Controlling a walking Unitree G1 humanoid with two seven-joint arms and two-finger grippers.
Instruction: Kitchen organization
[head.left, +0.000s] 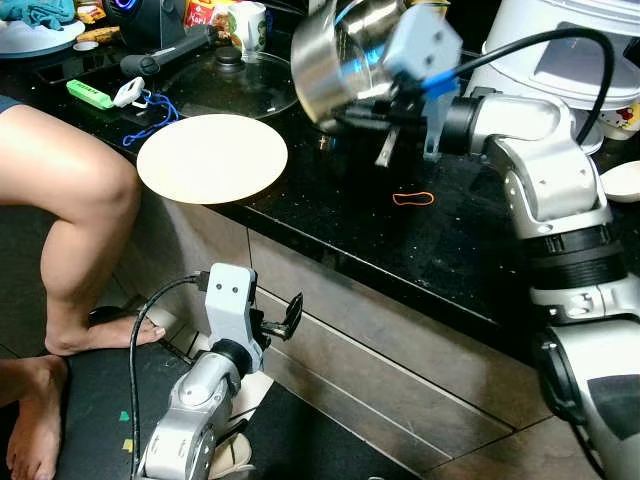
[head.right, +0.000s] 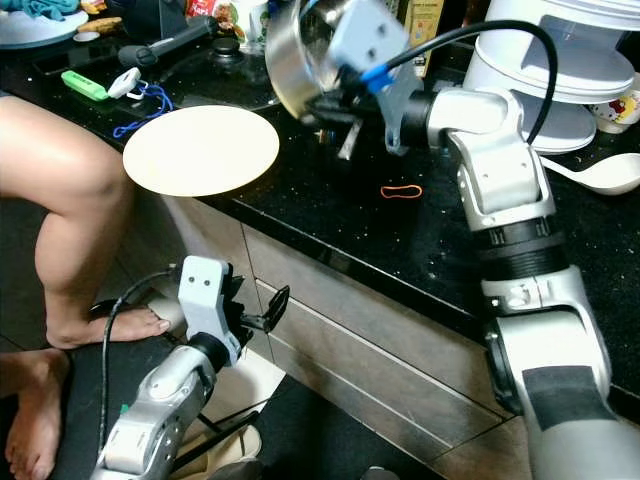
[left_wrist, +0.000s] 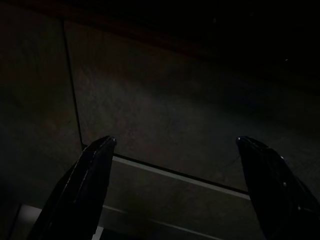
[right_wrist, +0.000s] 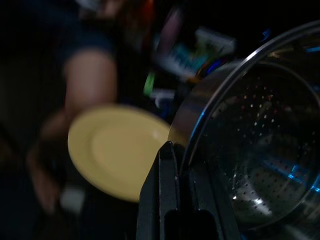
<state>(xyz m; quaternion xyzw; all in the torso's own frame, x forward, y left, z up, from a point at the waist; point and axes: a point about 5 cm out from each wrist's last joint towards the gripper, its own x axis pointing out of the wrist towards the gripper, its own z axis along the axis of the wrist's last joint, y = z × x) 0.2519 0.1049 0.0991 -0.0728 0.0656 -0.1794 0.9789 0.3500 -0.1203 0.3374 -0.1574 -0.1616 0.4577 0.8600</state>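
Observation:
My right gripper (head.left: 378, 112) is shut on the rim of a shiny steel colander (head.left: 325, 62), held tilted in the air above the black counter (head.left: 450, 250). In the right wrist view the perforated inside of the colander (right_wrist: 260, 165) sits beside one finger (right_wrist: 167, 200). A round cream plate (head.left: 212, 157) lies flat on the counter near its front edge, to the left of and below the colander. My left gripper (head.left: 287, 314) hangs low before the cabinet fronts, open and holding nothing, its fingertips (left_wrist: 102, 150) spread wide.
A person's bare leg (head.left: 60, 190) and foot stand at the left by the counter. A glass lid (head.left: 235, 85), a green stick (head.left: 90, 94) and a blue cord lie behind the plate. An orange rubber band (head.left: 413, 198), a white cooker (head.left: 570, 60) and a white spoon (head.left: 625, 180) sit at right.

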